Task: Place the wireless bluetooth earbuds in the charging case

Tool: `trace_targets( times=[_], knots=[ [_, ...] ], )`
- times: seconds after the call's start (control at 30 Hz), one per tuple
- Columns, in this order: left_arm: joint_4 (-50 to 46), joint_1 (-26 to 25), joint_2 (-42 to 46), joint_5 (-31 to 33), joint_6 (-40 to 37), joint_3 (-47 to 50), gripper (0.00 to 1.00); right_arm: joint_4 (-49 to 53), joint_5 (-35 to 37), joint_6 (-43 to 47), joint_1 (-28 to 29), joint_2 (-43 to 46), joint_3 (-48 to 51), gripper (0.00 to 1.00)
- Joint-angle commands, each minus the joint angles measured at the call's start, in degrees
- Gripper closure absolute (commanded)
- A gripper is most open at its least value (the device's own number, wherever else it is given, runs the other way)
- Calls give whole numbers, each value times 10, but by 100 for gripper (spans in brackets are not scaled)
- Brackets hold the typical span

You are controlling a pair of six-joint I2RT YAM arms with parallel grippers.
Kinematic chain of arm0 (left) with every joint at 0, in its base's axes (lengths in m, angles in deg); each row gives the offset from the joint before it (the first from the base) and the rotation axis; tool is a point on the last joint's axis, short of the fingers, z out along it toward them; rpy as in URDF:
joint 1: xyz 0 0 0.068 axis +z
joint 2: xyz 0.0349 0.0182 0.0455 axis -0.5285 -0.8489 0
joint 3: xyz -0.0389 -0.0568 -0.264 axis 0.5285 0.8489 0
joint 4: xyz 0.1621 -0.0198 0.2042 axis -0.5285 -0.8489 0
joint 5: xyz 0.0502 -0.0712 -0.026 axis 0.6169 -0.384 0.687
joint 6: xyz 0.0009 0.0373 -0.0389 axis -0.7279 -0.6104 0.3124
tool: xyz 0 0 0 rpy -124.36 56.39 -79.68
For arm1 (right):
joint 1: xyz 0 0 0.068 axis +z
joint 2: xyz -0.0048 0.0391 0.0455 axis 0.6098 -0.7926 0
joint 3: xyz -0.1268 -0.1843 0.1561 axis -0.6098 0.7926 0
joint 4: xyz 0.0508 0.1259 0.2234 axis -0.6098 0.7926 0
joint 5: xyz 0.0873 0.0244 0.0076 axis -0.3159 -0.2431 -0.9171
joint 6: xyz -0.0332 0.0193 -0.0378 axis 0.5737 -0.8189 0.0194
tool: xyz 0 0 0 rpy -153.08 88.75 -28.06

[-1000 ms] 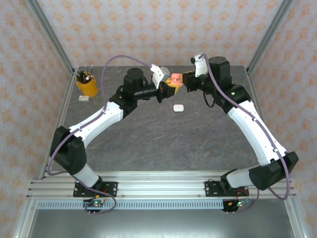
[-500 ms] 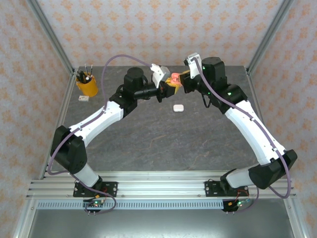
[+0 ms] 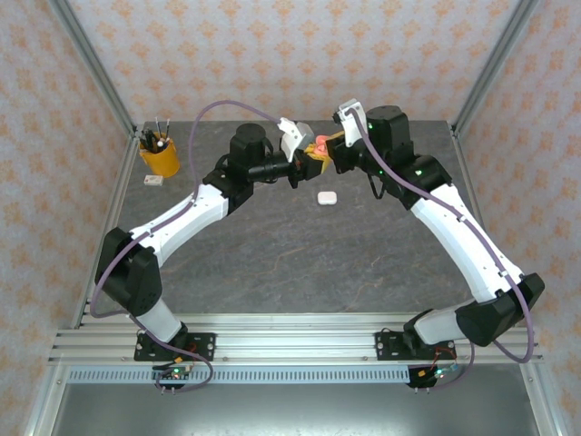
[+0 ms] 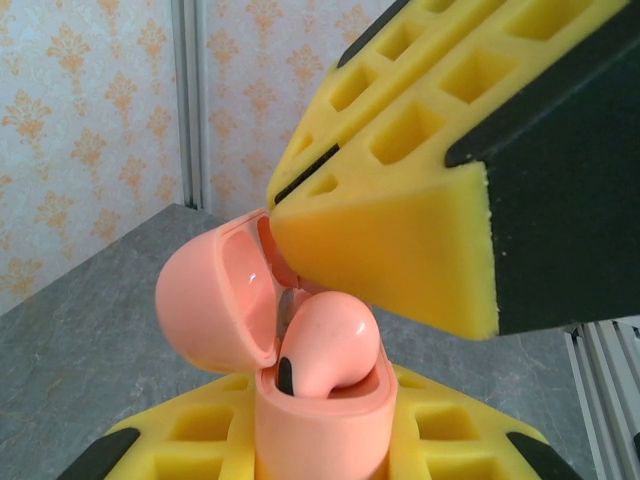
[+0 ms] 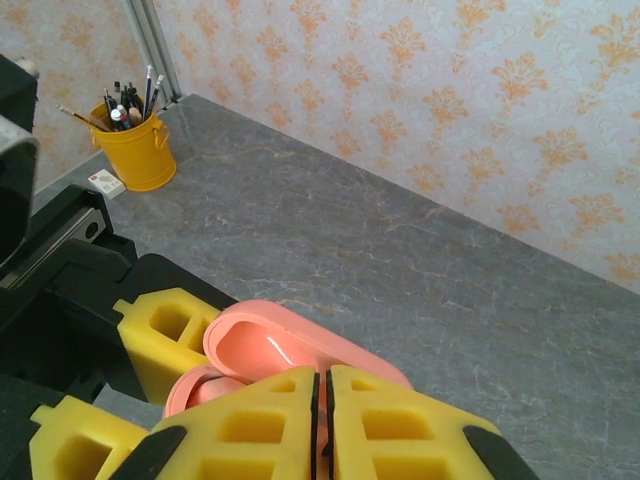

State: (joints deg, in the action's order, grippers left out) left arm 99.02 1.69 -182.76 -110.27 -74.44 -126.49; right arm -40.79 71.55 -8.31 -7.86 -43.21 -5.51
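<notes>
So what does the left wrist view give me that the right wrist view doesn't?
Left wrist: a pink earbud sitting in the open pink case, its head standing above the rim, with a yellow foam pad just above it. Right wrist: the right gripper shut, fingers together, plus a yellow cup of pens at the far table corner. Both: the case's raised lid, the grey table and the patterned wall.
</notes>
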Motion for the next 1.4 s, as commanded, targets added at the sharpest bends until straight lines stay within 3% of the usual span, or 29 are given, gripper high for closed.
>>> trace_targets(
  times=[0.0,0.47,0.73,1.0,1.1,1.23,1.37],
  knots=[
    [35,5,-3,-10,1,-22,100,7,-4,2,3,-5,-12,87],
    [82,5,2,-2,20,8,100,-18,21,-69,1,-22,-72,59],
    [121,4,9,16,33,32,100,-30,-2,-205,-38,-30,-147,47],
    [171,5,23,52,31,66,100,95,-39,-345,-69,-72,-221,52],
    [176,5,24,53,31,70,100,137,-56,-360,-69,-83,-231,61],
    [189,5,28,57,31,80,100,179,-72,-366,-81,-95,-233,80],
    [213,5,33,65,30,94,100,184,-104,-381,-95,-96,-210,90]
  ],
)
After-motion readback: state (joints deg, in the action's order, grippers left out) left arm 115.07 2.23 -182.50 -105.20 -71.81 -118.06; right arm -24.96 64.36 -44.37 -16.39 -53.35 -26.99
